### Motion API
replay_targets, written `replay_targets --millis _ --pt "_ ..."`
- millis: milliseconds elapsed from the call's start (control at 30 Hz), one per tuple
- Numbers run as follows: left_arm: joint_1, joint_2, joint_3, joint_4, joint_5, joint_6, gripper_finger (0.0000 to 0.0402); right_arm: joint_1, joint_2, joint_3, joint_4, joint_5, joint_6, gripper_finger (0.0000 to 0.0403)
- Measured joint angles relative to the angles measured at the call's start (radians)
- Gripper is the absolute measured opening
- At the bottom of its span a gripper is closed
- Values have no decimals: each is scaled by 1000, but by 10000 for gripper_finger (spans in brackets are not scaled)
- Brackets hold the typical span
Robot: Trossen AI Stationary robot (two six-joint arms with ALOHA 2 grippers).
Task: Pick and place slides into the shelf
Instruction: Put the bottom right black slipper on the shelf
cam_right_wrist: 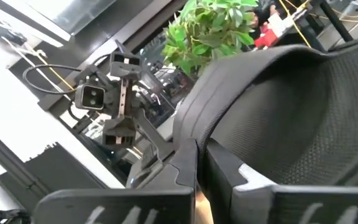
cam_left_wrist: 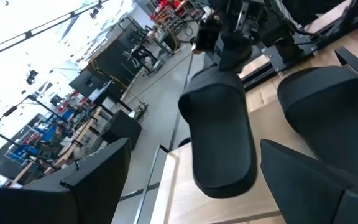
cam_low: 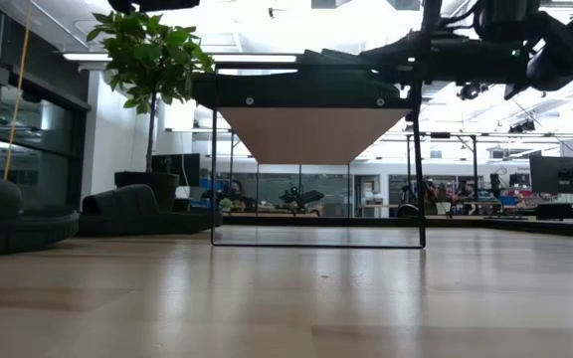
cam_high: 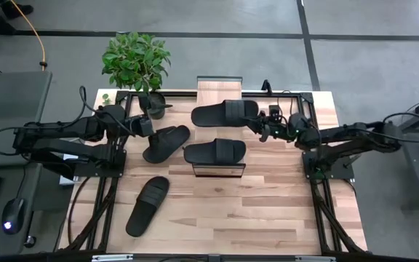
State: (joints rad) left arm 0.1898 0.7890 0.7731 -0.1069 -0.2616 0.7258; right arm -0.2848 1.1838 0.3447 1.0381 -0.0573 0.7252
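The shelf stands at the table's middle, running far to near. One black slide lies across its far part, and my right gripper is shut on that slide's right end. A second slide lies across the shelf's near part. A third slide rests sole-down on the table left of the shelf, just beside my left gripper, which is open and empty. The fourth slide lies on the table nearer the front. My right gripper pinches the far slide between its two fingers at the end by the ribbed strap, the end toward the table's right. The fingers come in roughly level from the right, along the slide. I cannot tell whether the slide rests on the shelf or hangs just above it.
A potted plant stands at the far left, close behind my left gripper. Dark frame rails run along both table sides. Bare wood spreads across the near half, right of the fourth slide. The low view shows the shelf's open frame.
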Motion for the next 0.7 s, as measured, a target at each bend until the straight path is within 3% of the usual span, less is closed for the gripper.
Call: replay_targets --millis 400,700 --pt "0 0 0 0 -1 2 337 37 197 0 148 16 45 0" --pt "0 0 0 -1 -1 2 337 67 251 0 196 44 64 0"
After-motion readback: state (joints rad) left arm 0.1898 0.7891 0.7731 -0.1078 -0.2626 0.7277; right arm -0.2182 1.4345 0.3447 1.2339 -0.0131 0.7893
